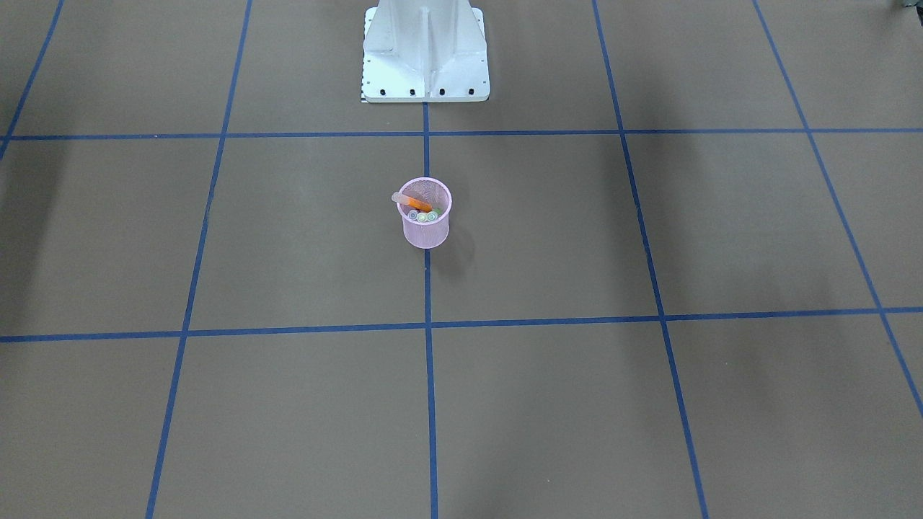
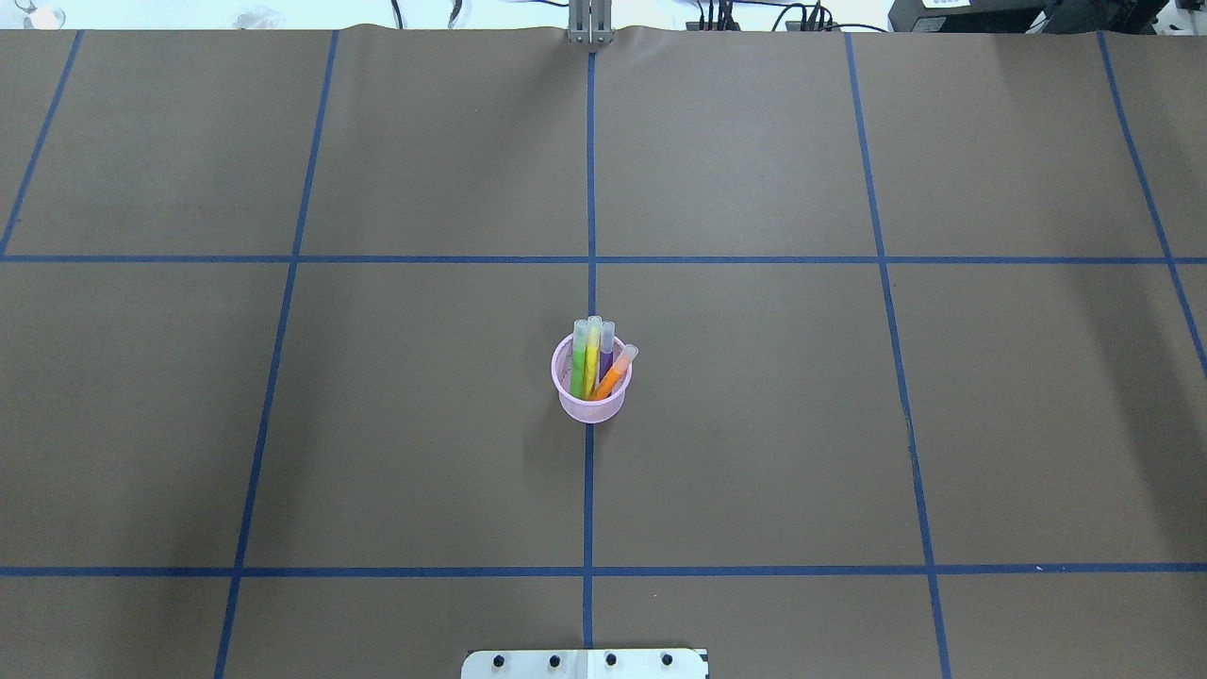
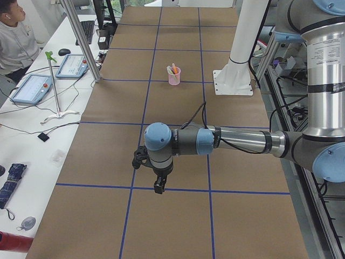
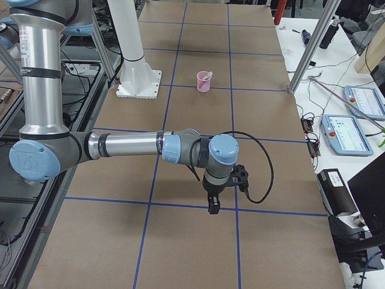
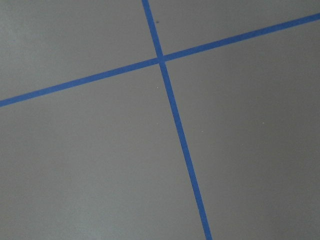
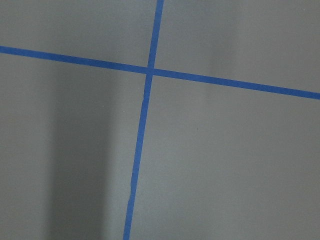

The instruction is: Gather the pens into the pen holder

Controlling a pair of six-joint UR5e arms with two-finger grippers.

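The pink mesh pen holder (image 2: 591, 404) stands upright at the table's middle, on the centre tape line. It holds the green pen (image 2: 578, 363), yellow pen (image 2: 591, 358), purple pen (image 2: 606, 347) and orange pen (image 2: 615, 373), caps up; the orange one leans on the rim. The holder also shows in the front view (image 1: 425, 225). My left gripper (image 3: 156, 186) hangs over the table far from the holder, seen only in the exterior left view; I cannot tell if it is open. My right gripper (image 4: 212, 208) likewise shows only in the exterior right view; I cannot tell its state.
The white robot base (image 1: 425, 58) stands behind the holder. Blue tape lines (image 2: 589, 259) grid the brown table. Both wrist views show only table and tape. An operator (image 3: 13, 38), teach pendants (image 3: 32, 89) and metal posts (image 3: 81, 38) are beside the table.
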